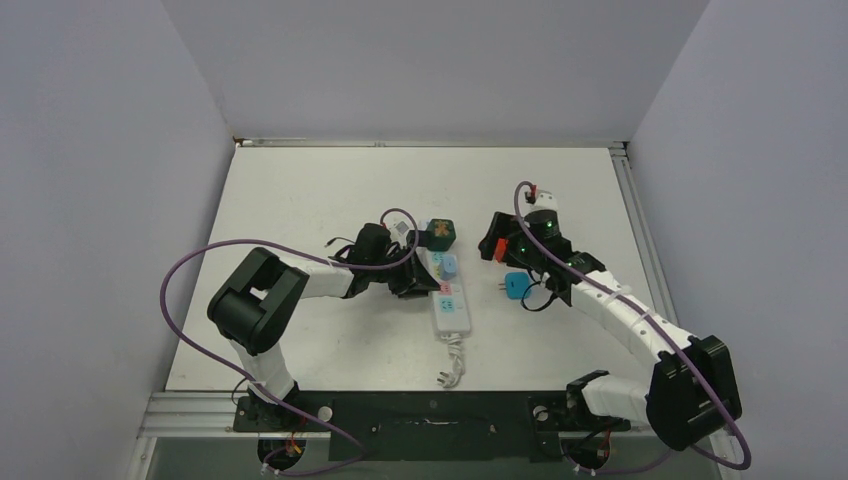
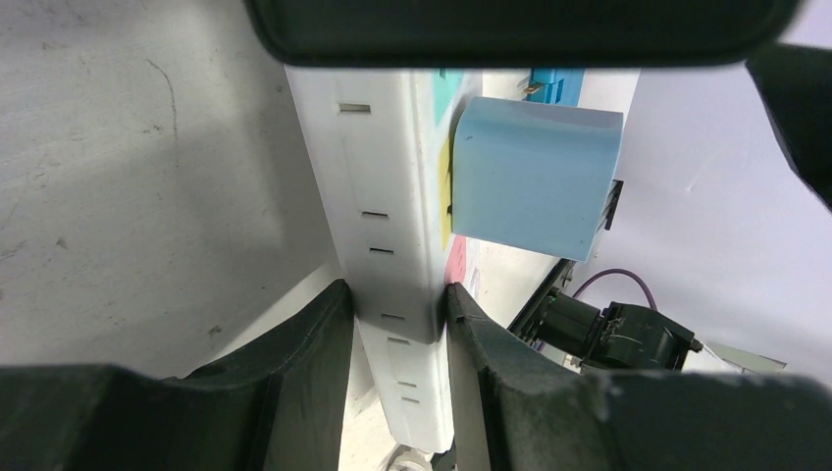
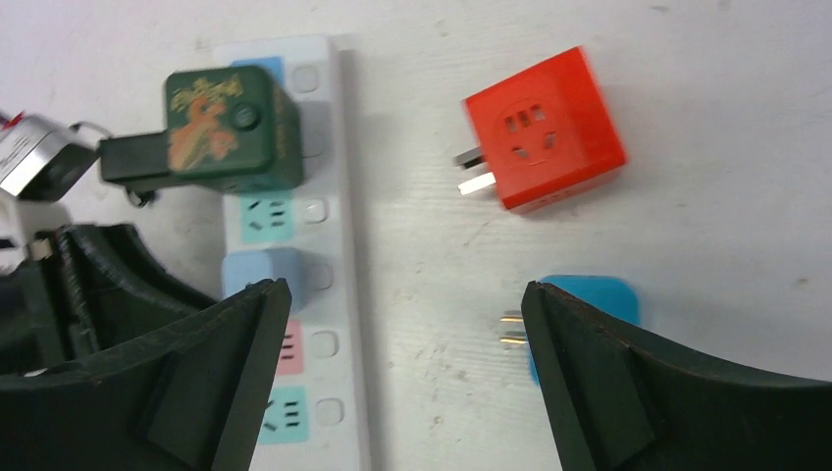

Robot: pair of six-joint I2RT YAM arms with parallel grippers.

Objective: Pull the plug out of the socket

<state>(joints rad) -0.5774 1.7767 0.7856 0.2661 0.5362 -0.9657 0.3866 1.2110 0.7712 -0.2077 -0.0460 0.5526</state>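
**A:** Where is the socket [image 1: 452, 312]?

**B:** About mid-bench [image 1: 300, 190]. It lies lengthwise, running from the far edge toward the near edge. Its short white cord [image 1: 455, 362] curls off the near end.

**A:** And the left hand [image 2: 397, 304]?

**B:** Clamped on the socket, with one finger pressed against each long side. It grips just beside the pale blue plug [image 2: 535, 177], which sits in one of the outlets.

**A:** Is anything else plugged in?

**B:** A dark green plug [image 3: 231, 128], at the far end of the row. A teal outlet shows between it and the pale blue one. A pink outlet and another teal one show on the near side.

**A:** What about the right hand [image 3: 402, 289]?

**B:** Its fingers are spread wide and grip nothing. It hovers over the bench on the side of the socket that faces the right edge.

**A:** What lies below it?

**B:** Two loose plugs on the bench. The red plug [image 3: 545, 128] is the farther one, and its prongs point toward the socket. The bright blue plug [image 3: 589, 299] lies closer to the near edge, partly hidden behind one finger, with its prongs pointing the same way. Both are apart from the socket and from each other.
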